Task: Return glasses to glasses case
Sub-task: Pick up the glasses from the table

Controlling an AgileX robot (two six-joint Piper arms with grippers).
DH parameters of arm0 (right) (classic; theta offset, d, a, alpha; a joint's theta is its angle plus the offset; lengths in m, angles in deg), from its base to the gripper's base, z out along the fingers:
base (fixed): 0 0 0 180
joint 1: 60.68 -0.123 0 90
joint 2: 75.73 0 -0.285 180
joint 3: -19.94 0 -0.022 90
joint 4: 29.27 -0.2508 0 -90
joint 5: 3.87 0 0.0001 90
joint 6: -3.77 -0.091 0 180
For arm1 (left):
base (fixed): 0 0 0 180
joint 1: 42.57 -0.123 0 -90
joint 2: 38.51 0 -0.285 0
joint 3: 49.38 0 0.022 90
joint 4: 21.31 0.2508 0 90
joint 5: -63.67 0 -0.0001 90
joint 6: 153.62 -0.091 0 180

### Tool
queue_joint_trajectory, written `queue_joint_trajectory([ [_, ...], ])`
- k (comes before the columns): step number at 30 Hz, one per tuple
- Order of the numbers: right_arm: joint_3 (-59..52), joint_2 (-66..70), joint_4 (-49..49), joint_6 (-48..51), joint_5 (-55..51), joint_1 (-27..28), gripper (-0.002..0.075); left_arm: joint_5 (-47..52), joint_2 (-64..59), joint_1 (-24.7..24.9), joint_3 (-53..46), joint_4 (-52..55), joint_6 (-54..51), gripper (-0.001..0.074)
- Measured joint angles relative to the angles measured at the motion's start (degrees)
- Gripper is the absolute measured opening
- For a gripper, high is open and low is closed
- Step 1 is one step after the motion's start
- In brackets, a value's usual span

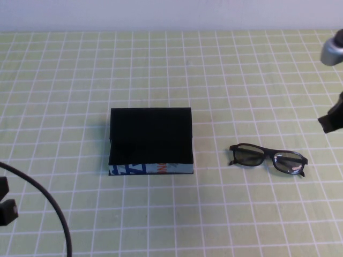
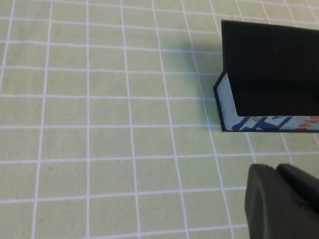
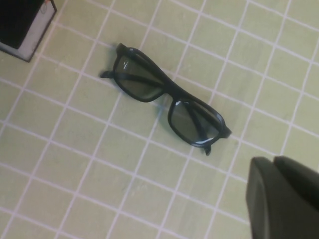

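While nothing is grasped yet, high view: black plastic-framed glasses with tinted lenses point(image 1: 268, 158) lie on green gridded table point(image 1: 225, 69), well apart from flat black rectangular glasses case point(image 1: 150, 141), lid up; right gripper point(image 1: 331, 119) beyond glasses from case, left gripper point(image 1: 5, 206) near edge, far side of case

Left wrist view: case point(image 2: 269, 74) open, empty; finger state cannot tell

Right wrist view: glasses point(image 3: 164, 99) folded, untouched; finger state cannot tell

Judgement: reach-and-pick step; right arm must descend over frame bridge

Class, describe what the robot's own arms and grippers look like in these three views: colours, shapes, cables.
Little shows. At the high view's left edge, the left gripper is black and blocky, with a black cable curving past it. At the right edge, the right gripper is a black block below a rounded grey metal part. Each wrist view shows only two dark, matte, rounded fingers. No markings are visible.
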Motion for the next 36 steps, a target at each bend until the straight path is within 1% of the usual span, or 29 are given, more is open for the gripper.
queue_joint_trajectory([
  [2, 2.13, 4.61, 0.2, 2.52, -0.13, 0.0, -0.0018, 0.0, -0.39, 0.0, 0.0, -0.73, -0.13, -0.0004],
  [6, 4.47, 12.37, -1.23, 12.33, -0.24, 0.0, -0.0015, 0.0, -0.48, 0.0, 0.0, -2.6, -0.34, -0.0004],
  [9, 5.6, 17.45, -3.03, 16.74, 0.04, 0.0, 0.0017, -0.19, -0.48, 0.0, 0.0, -3.1, -0.34, -0.0004],
  [11, 6.73, 20.73, -3.84, 17.66, 0.19, 0.0, 0.0073, -0.34, -0.48, 0.0, 0.0, -3.14, -0.34, -0.0004],
  [16, 11.26, 27.69, -4.22, 18.06, 0.28, 0.0, 0.0286, -0.63, -0.48, 0.0, 0.0, -3.16, -0.34, -0.0004],
  [18, 13.55, 30.26, -4.22, 18.06, 0.16, 0.0, 0.0325, -0.77, -0.48, 0.0, 0.0, -3.16, -0.34, -0.0004],
  [22, 19.8, 36.45, -4.32, 18.06, -3.52, 0.0, 0.0344, -0.82, -0.48, 0.0, 0.0, -3.16, -0.34, -0.0004],
  [27, 28.63, 44.67, -6.12, 19.46, -11.11, 0.0, 0.0349, -0.82, -0.48, 0.0, 0.0, -3.16, -0.34, -0.0004],
  [32, 34.77, 49.88, -9.36, 20.82, -12.34, 0.0, 0.0349, -0.82, -0.48, 0.0, 0.0, -3.5, -0.34, -0.0004],
  [36, 35.47, 51.13, -10.27, 21.06, -12.56, 0.0, 0.0349, -0.82, -0.48, 0.0, 0.0, -3.58, -0.24, -0.0004],
])
